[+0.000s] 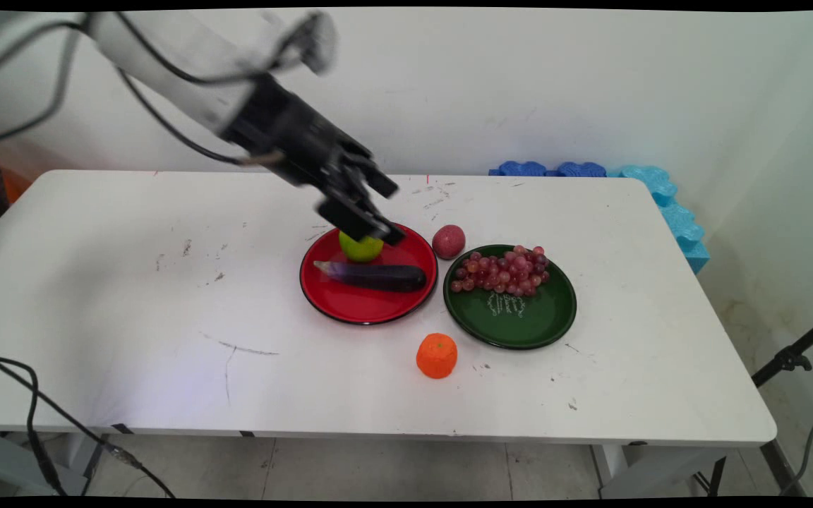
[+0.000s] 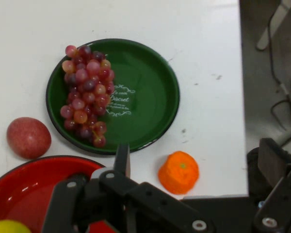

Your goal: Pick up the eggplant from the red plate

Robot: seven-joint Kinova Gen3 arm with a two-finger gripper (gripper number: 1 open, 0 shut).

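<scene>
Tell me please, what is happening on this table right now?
The gripper hangs open high above the table; the green apple lies on the red plate behind an eggplant. Grapes lie on the green plate. A reddish fruit and an orange sit on the table.

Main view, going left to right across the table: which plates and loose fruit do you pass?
red plate → red-skinned fruit → green plate. The orange overlaps both plates' span, so it is left out.

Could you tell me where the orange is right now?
In the main view, the orange sits on the table's near side, just in front of the red plate and green plate.
</scene>
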